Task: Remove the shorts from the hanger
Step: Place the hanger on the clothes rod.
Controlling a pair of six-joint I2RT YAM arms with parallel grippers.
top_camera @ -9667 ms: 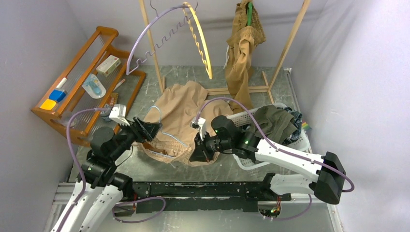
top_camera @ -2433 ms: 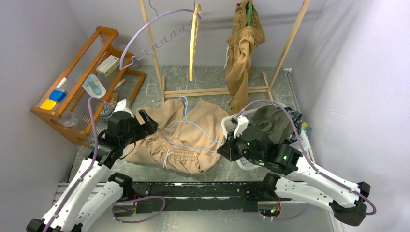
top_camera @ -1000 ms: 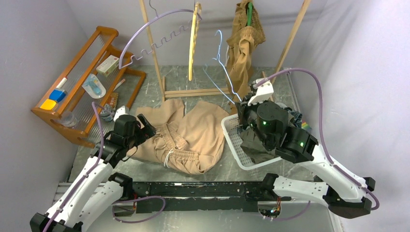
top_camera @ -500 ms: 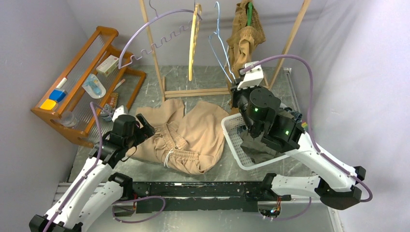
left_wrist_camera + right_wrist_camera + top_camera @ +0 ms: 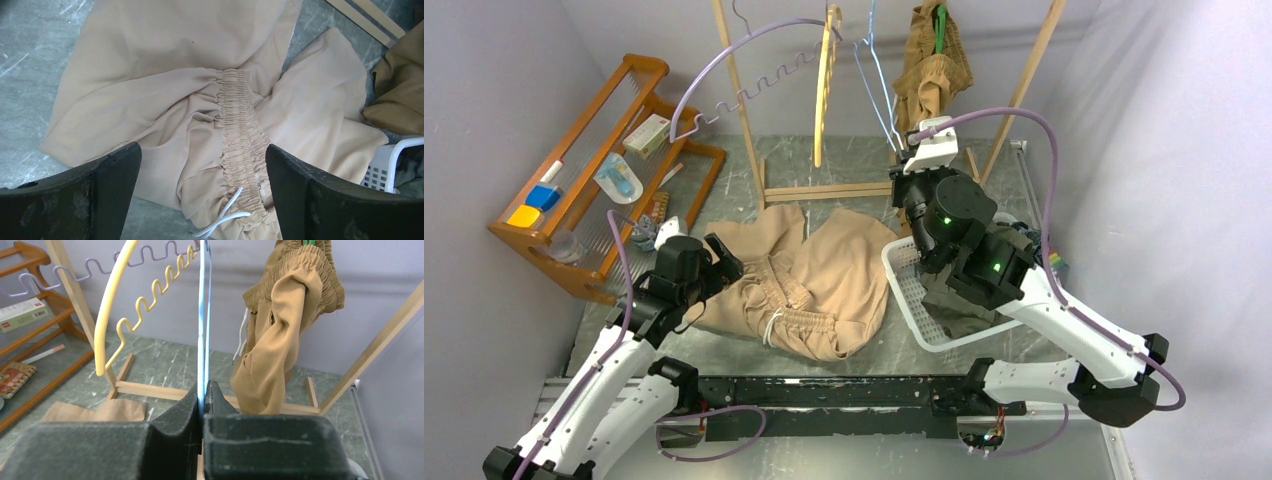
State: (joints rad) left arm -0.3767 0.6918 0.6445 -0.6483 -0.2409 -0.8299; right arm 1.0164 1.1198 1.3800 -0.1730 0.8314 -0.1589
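Plainly, the pair not yet freed is the tan-brown shorts (image 5: 932,75), bunched over a green hanger (image 5: 941,18) at the right end of the wooden rack (image 5: 742,110). They look light, limp and unlikely to slip: cloth that will fold and trail rather than hold any shape. The gathered elastic waistband near the top seems the soundest place to take hold, being the thickest. A tug on a dangling leg would likely only swing the hanger, and the white drawstring is best left alone. The right pincer (image 5: 202,390) is clamped shut on a bare pale blue wire hanger (image 5: 202,315), raised to the top of the rack beside a yellow hanger (image 5: 824,90); whether its hook sits on the rail I cannot tell. The left pincer (image 5: 202,150) stands wide open and empty above the light beige shorts (image 5: 165,90), which lie spread on the desk (image 5: 30,55). An olive green pair (image 5: 951,303) lies in the white basket (image 5: 902,290).
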